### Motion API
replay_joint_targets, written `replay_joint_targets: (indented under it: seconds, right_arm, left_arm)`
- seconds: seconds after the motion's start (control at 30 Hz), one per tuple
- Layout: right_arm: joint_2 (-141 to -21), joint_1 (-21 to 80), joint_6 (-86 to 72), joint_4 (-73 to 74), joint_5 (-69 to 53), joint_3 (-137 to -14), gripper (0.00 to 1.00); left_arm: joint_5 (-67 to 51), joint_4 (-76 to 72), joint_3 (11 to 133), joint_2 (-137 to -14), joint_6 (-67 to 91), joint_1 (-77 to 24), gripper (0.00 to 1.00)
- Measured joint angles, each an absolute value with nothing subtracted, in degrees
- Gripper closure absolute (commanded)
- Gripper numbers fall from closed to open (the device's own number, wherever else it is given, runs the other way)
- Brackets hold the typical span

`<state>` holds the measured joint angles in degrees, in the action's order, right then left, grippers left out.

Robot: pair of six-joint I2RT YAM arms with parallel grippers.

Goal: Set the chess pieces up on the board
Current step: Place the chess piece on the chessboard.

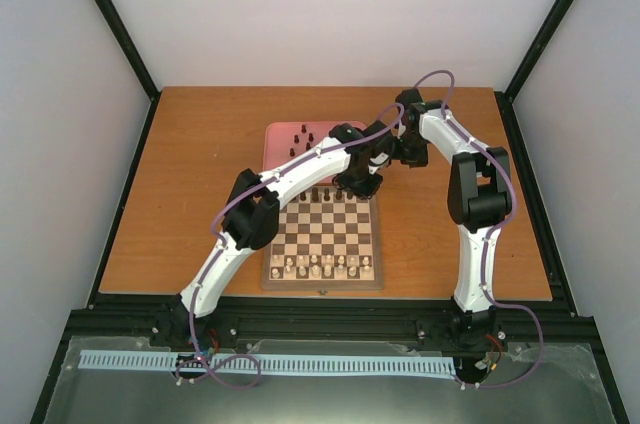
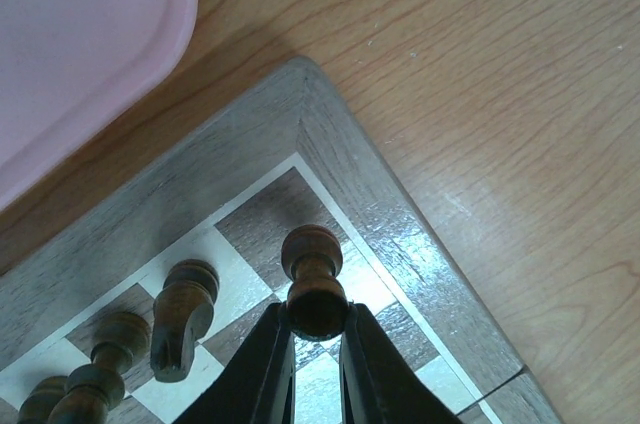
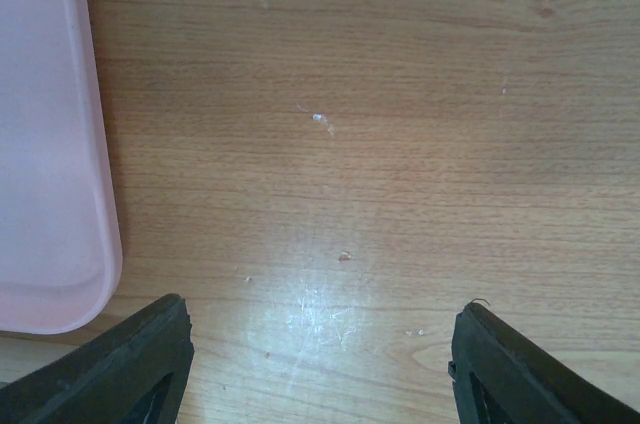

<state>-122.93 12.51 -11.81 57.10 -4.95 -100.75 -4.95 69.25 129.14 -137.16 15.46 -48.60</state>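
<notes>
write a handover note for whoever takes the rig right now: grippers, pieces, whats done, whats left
Left gripper: shut on a dark piece at the far right corner of the board. I cannot tell whether the piece rests on its square yet.
Right gripper: open and empty, over the bare table beside the pink tray.
Done: far-row dark pieces stand along the board's far edge, and the pale pieces fill the near rows.
Left: a few loose dark pieces stand on the tray. Release the held one, then probably fetch those.
</notes>
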Motion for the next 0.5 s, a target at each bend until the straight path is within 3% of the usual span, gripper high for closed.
replay_joint_targets:
  seconds: [0.5]
  right_arm:
    - [-122.93,12.49,-11.81,57.1,-4.97,-100.75,0.29]
  left_arm:
    - [-3.64,69.52,129.19,-137.67,14.9,-48.6,0.83]
